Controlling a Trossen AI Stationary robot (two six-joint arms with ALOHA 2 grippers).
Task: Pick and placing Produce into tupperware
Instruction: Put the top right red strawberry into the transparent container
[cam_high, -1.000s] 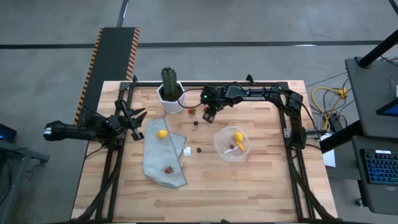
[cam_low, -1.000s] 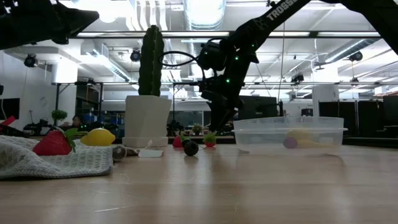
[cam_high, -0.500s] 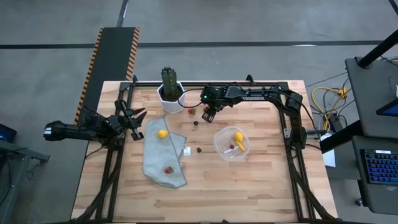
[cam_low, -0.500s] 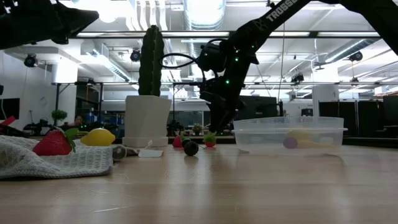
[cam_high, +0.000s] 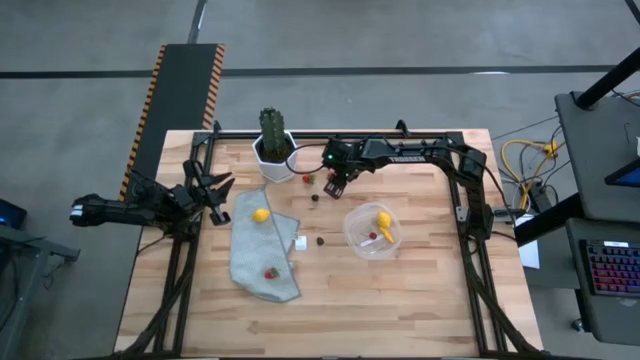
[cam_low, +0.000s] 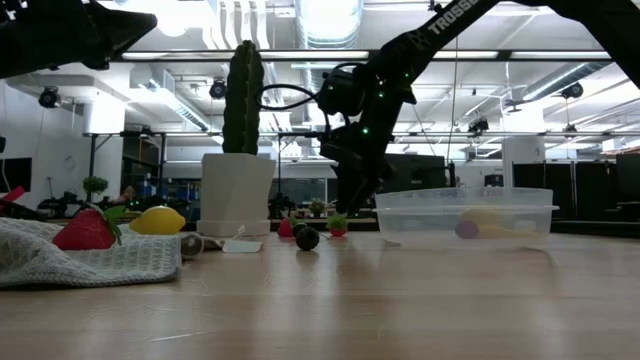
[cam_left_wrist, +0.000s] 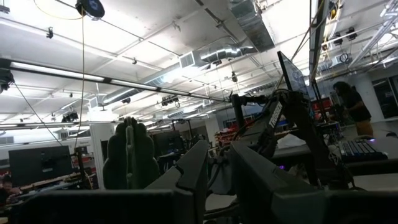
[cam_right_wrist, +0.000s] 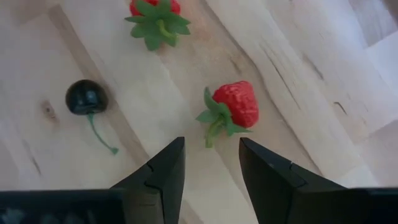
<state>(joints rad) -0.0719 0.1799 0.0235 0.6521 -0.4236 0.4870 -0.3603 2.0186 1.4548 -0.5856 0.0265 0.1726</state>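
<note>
My right gripper (cam_high: 333, 187) (cam_right_wrist: 211, 146) is open and hovers low over a red strawberry (cam_right_wrist: 234, 104) that lies on the table just ahead of its fingertips, near the far edge. A second strawberry (cam_right_wrist: 155, 11) and a dark cherry (cam_right_wrist: 86, 98) lie beside it. The clear round tupperware (cam_high: 372, 231) stands on the table with a yellow lemon (cam_high: 383, 220) and a small red piece inside. Another lemon (cam_high: 260, 214) and a strawberry (cam_high: 269, 272) lie on a grey cloth (cam_high: 255, 250). My left gripper (cam_high: 220, 189) waits open at the table's left edge.
A cactus in a white pot (cam_high: 273, 152) stands at the far edge, left of my right gripper. A small white cube (cam_high: 300, 242) and a dark berry (cam_high: 320, 240) lie between the cloth and the tupperware. The table's nearest strip is bare wood (cam_high: 350, 310).
</note>
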